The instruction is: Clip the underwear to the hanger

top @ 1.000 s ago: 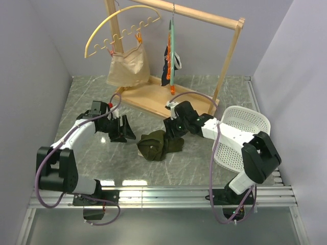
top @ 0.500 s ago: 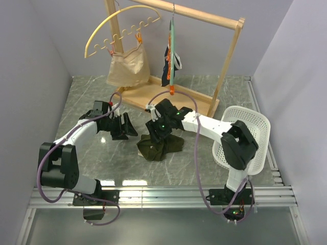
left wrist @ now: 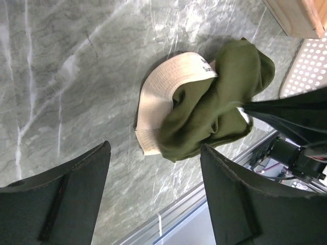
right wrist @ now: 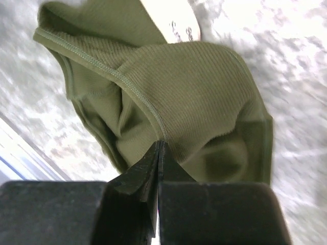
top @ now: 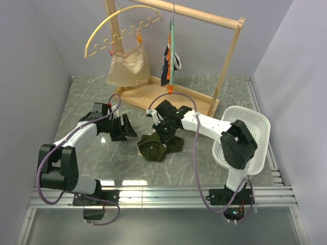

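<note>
Grey-green marbled counter point(top: 92, 97) carries a pale wooden rack point(top: 227, 56). Thin teal arc hanger point(top: 172, 46) with orange clips hangs edge-on from the rack's top rail. Dark olive ribbed underwear point(top: 156, 147), tan waistband, lies bunched in front of the rack's base. I see the right end effector point(right wrist: 158, 148) pinched closed on a thin seam fold; the left end effector point(top: 130, 128), beside the heap, gapes empty. My worry: so shallow a pinch slips on lifting, or the garment rises balled, waistband buried.

underwear point(right wrist: 204, 97): ribbed matt olive cloth | waistband point(left wrist: 155, 99): tan knit | table point(top: 122, 164): glossy marbled stone-look | rack point(top: 230, 56): pale smooth wood | basket point(top: 250, 120): white perforated plastic
</note>
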`<state>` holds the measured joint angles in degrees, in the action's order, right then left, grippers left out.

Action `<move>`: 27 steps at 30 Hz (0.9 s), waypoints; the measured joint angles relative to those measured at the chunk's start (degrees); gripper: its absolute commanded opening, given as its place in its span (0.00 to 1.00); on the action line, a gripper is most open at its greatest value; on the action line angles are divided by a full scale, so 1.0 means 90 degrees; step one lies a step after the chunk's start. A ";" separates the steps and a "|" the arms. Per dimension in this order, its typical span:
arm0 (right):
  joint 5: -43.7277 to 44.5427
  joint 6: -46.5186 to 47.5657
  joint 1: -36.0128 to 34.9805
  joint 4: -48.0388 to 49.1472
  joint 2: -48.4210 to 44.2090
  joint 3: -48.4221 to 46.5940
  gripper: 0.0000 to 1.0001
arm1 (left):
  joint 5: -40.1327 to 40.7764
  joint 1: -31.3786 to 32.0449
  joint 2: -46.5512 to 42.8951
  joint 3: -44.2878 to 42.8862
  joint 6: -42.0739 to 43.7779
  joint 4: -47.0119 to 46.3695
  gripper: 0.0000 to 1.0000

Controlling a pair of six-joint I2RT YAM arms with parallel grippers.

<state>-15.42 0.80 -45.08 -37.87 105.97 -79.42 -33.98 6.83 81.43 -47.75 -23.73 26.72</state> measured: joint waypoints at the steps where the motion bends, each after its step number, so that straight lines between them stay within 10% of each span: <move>1: 0.0051 0.0141 0.0000 -0.0066 -0.0151 0.0068 0.00 | 0.0022 0.0002 -0.0024 0.0002 0.0000 -0.0007 0.76; 13: -0.0262 0.1566 -0.0056 -0.0767 -0.3084 0.1260 0.00 | 0.0153 0.0262 -0.0005 0.0104 -0.0138 -0.0129 0.69; 27: -0.0413 0.2016 -0.0299 -0.1438 -0.2982 0.2426 0.00 | 0.0639 0.1464 0.0767 0.0355 -0.0163 -0.0289 0.62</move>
<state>-19.14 18.94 -47.77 -50.81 79.13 -57.58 -28.23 20.01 88.33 -44.56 -25.19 24.12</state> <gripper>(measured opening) 0.007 0.646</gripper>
